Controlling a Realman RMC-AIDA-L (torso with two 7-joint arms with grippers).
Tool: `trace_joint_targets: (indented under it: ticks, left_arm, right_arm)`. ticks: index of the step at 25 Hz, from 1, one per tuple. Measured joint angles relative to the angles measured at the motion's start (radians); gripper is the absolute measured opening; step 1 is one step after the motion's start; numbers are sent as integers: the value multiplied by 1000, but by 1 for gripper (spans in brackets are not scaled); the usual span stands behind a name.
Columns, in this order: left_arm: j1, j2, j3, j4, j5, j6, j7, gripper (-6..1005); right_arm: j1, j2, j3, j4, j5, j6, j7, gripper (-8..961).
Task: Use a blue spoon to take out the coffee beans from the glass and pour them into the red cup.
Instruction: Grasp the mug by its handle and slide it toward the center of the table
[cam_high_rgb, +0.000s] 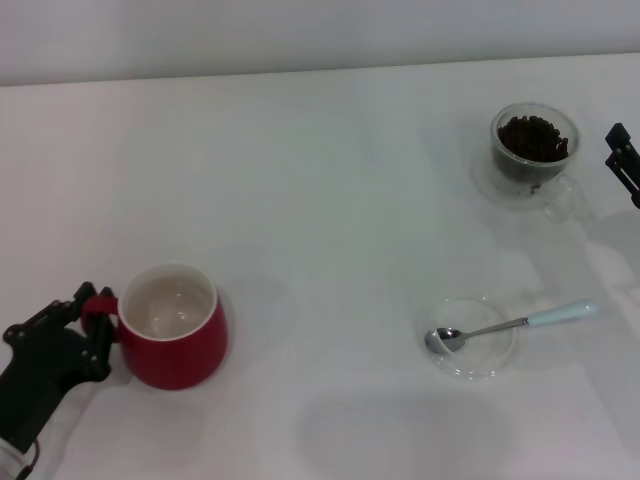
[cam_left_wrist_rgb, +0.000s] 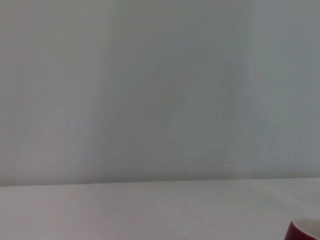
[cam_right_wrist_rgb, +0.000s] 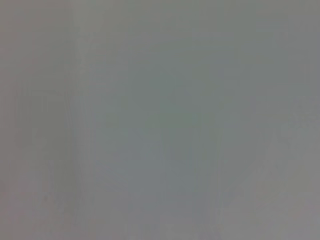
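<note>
The red cup (cam_high_rgb: 175, 328) stands at the near left of the white table, white inside and empty; a sliver of the red cup (cam_left_wrist_rgb: 304, 231) shows in the left wrist view. My left gripper (cam_high_rgb: 98, 328) is at its left side, shut around the red loop handle. The blue spoon (cam_high_rgb: 510, 324) lies with its metal bowl in a flat glass dish and its pale blue handle pointing right. The glass (cam_high_rgb: 534, 152) with coffee beans (cam_high_rgb: 533, 137) stands at the far right. Beside it, at the right edge, only the tip of my right gripper (cam_high_rgb: 624, 162) shows.
The flat clear glass dish (cam_high_rgb: 470, 362) sits at the near right under the spoon's bowl. The white table (cam_high_rgb: 320, 200) runs back to a pale wall. The right wrist view shows only a plain grey surface.
</note>
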Motion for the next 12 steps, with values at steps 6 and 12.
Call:
trace_joint_targets:
  ticks: [6,12]
  left_arm:
    - [-34,0,36,-39,1,60,0,160]
    - [-90,0,76,-53,2,131,0,157]
  right_arm:
    - [0,0,0,1,0,0,1,872]
    - [-1,0,0,2,0,0,0,872]
